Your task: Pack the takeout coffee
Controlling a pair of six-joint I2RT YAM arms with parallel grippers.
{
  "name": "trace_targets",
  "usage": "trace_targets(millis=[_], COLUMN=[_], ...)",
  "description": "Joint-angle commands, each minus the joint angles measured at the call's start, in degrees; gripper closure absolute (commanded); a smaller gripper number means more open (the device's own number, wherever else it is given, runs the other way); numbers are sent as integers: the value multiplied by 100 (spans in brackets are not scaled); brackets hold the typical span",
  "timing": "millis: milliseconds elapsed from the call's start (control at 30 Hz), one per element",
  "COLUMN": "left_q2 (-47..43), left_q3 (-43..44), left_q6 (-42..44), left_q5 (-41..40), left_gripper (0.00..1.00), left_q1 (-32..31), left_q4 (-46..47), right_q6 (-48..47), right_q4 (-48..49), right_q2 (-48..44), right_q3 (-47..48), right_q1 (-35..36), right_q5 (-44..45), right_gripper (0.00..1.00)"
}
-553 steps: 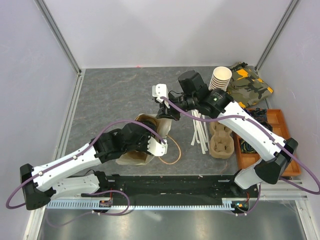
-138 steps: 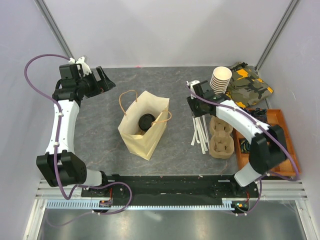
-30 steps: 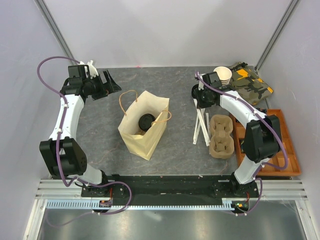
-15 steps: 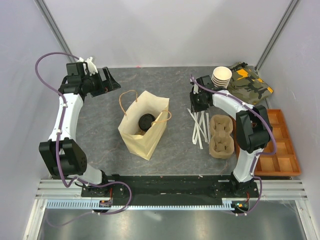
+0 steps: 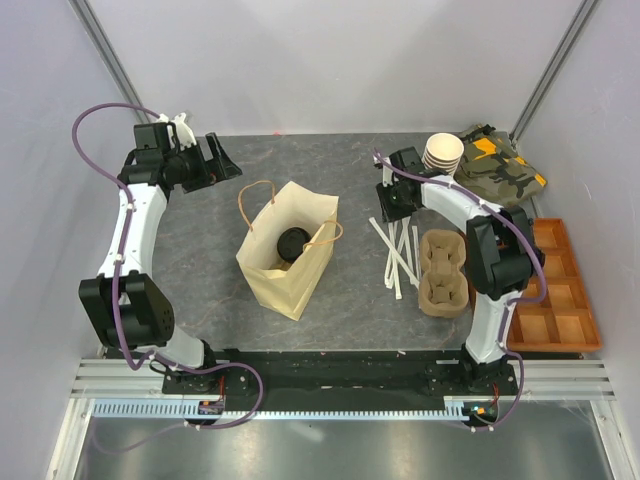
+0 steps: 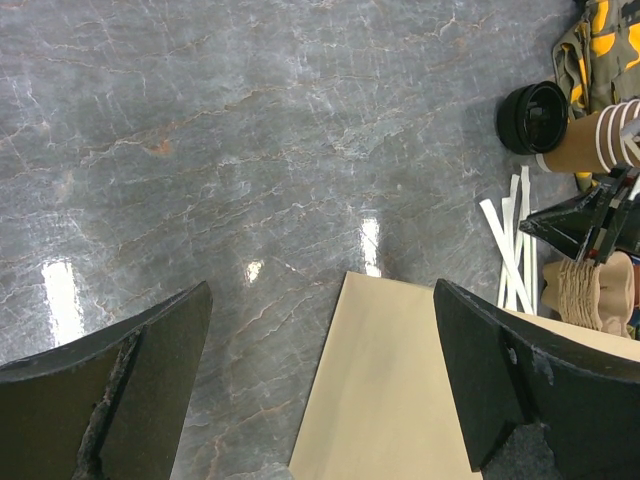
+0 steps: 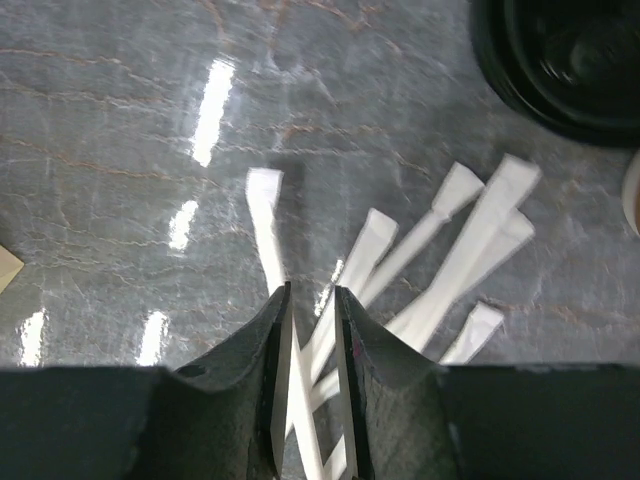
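Note:
The takeout coffee (image 5: 292,243) stands inside the open kraft paper bag (image 5: 270,280) at the table's middle; only its black lid shows. The bag's side also shows in the left wrist view (image 6: 400,390). My left gripper (image 5: 215,160) is open and empty at the far left, well clear of the bag (image 6: 320,390). My right gripper (image 5: 385,200) is down on the white wrapped straws (image 5: 398,250). Its jaws (image 7: 311,292) are nearly closed with a straw (image 7: 268,215) running between them.
A stack of lidless paper cups (image 5: 441,152) and loose black lids (image 6: 533,117) sit beside a camouflage cloth (image 5: 497,165) at the back right. A pulp cup carrier (image 5: 443,272) and an orange tray (image 5: 555,290) lie right of the straws.
My right gripper has shifted a little left at the straws, and the straws have fanned out toward the left. The left arm has swung from the bag out to the far left. The left gripper has released the coffee, which now stands in the bag.

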Motion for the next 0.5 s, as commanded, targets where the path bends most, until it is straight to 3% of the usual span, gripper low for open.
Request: trace_targets(millis=[0,267,300,467], left_q2=[-38,-82,-73,-91], left_q3=[160,81,89,54], left_q6=[187,170,170,161], left_q5=[147,112,112,86], left_gripper=[0,0,0,0], left_q1=[-13,-13,-13,-13], left_q4=[50,59,50,59], right_q6=[-645,-1059,-1068,-1130], right_q4=[-511,-1346,-1417,-1821], right_q2=[426,1006,1059,1384], right_q3=[679,1558,1611,1910], right_q1=[162,206,224,286], right_q5=[-277,-277,-251,-189], right_gripper=[68,60,54,53])
